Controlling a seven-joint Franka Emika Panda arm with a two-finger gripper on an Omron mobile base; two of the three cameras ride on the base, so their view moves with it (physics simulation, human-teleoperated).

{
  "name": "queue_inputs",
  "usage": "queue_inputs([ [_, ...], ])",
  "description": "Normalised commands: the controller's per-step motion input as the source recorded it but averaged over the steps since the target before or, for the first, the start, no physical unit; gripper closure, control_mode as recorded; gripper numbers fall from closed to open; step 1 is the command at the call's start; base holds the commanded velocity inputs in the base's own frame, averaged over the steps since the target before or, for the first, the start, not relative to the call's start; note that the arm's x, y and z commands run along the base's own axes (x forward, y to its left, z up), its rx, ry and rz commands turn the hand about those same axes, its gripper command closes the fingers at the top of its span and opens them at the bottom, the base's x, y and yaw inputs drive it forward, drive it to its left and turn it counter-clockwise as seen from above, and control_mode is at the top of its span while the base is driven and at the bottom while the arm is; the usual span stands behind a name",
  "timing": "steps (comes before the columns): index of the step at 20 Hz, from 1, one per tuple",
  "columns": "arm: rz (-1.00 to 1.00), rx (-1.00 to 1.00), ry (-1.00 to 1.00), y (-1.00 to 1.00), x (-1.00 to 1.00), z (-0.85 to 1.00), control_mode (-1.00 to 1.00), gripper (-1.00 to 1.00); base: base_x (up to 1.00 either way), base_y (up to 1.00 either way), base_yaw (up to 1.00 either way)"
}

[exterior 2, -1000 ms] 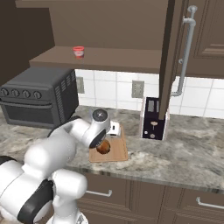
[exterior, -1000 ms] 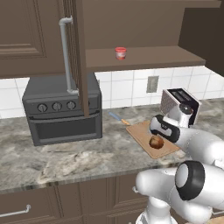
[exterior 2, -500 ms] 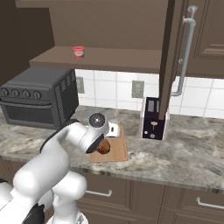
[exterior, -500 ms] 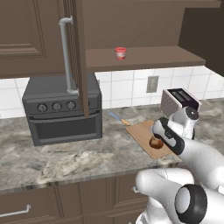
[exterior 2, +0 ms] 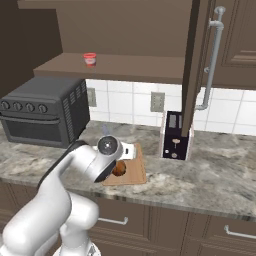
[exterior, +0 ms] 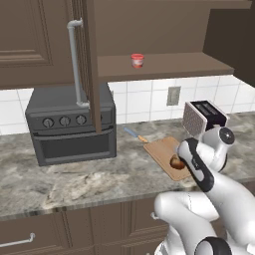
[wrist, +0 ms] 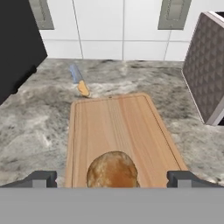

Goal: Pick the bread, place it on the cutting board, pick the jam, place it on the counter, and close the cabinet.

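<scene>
The bread (wrist: 113,168), a glossy brown bun, rests on the near end of the cutting board (wrist: 114,124). My gripper (wrist: 111,178) is open wide, one fingertip on each side of the bun and neither touching it. From the base views the bread (exterior: 175,162) (exterior 2: 119,170) shows just past my wrist on the cutting board (exterior: 162,149) (exterior 2: 136,170). The jam (exterior: 137,61) (exterior 2: 90,59) stands on the cabinet's inner shelf. Two cabinet doors hang open over the counter (exterior: 89,179).
A dark toaster oven (exterior: 72,127) (exterior 2: 42,112) stands left of the board. A toaster (exterior: 201,117) (exterior 2: 175,135) (wrist: 208,65) stands to its right. A small knife (exterior: 134,133) (wrist: 79,81) lies behind the board, near the tiled wall.
The arm's elbow has swung lower and nearer the base, and the hand is at the bun. The bread stays on the board.
</scene>
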Motion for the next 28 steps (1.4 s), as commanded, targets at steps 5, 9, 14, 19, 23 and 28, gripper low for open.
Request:
queue_inputs([
  [5, 0.0, 0.0, -0.08, 0.0, -0.26, 0.17, -1.0, -1.0, 0.0, 0.0, 0.0],
  [9, 0.0, 0.0, -0.05, 0.0, -0.17, 0.13, -1.0, -1.0, 0.0, 0.0, 0.0],
  [14, 0.0, 0.0, -0.03, 0.0, -0.1, 0.11, -1.0, -1.0, 0.0, 0.0, 0.0],
  [19, 0.0, 0.0, -0.01, 0.0, -0.09, 0.24, -1.0, -1.0, 0.0, 0.0, 0.0],
  [23, 0.0, 0.0, 0.0, 0.0, -0.09, 0.32, -1.0, -1.0, 0.0, 0.0, 0.0],
  [28, 0.0, 0.0, 0.0, 0.0, -0.11, 0.35, -1.0, -1.0, 0.0, 0.0, 0.0],
])
